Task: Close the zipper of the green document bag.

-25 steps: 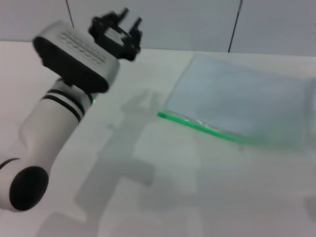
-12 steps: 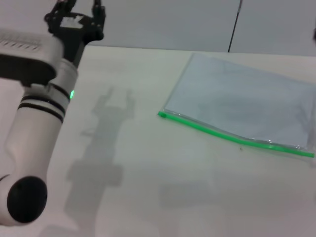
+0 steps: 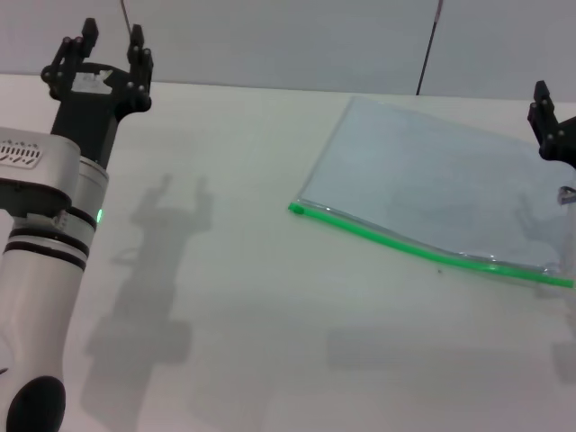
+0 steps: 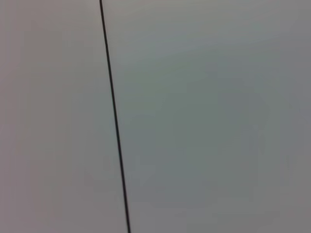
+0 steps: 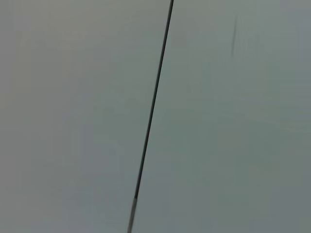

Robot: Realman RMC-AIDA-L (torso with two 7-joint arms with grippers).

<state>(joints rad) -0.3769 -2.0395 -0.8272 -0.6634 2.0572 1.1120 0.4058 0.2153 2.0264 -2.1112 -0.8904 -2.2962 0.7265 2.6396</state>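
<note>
Left gripper (image 3: 109,38) up at far left of table (image 3: 243,297), fingers spread apart, holding nothing, well away from bag. Right gripper (image 3: 551,126) just peeking in at right edge, over bag's far corner, can't tell its state. Green document bag (image 3: 441,184) lying flat on right side, zipper (image 3: 423,246) along near edge. Wrist cams: just wall.
</note>
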